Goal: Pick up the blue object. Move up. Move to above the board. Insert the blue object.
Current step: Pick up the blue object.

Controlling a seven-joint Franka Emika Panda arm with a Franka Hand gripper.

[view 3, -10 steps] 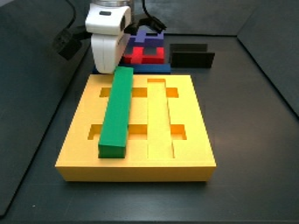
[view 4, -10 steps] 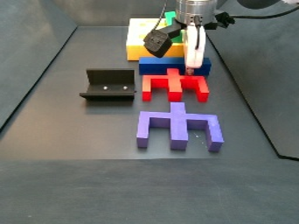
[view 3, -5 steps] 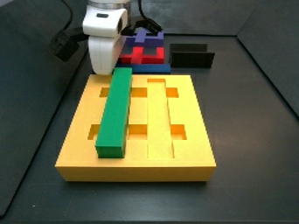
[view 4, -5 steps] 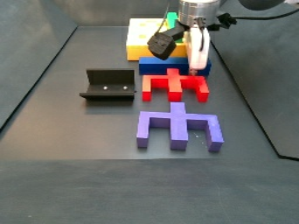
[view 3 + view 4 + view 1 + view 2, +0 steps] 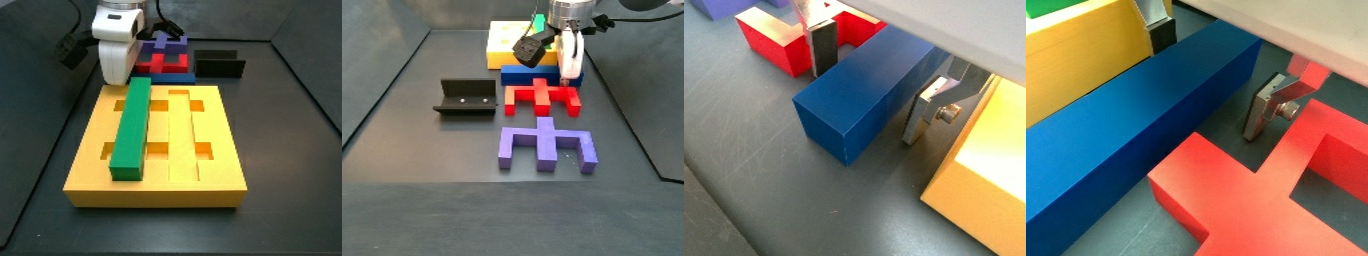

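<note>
Since the earlier frame the claw (image 5: 878, 85) has moved a little, staying level, over the blue object (image 5: 869, 93). It now straddles the bar with one silver finger (image 5: 934, 110) on each long side, jaws spread wide. The bar lies flat on the dark surface (image 5: 422, 150), between the board's (image 5: 214, 130) edge and the red piece (image 5: 1280, 180).

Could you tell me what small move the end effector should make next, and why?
Probably close. In a wrist view the end effector already straddles the blue object, a finger on each side with gaps showing. The blue object lies on the floor between the board and the red piece.
</note>
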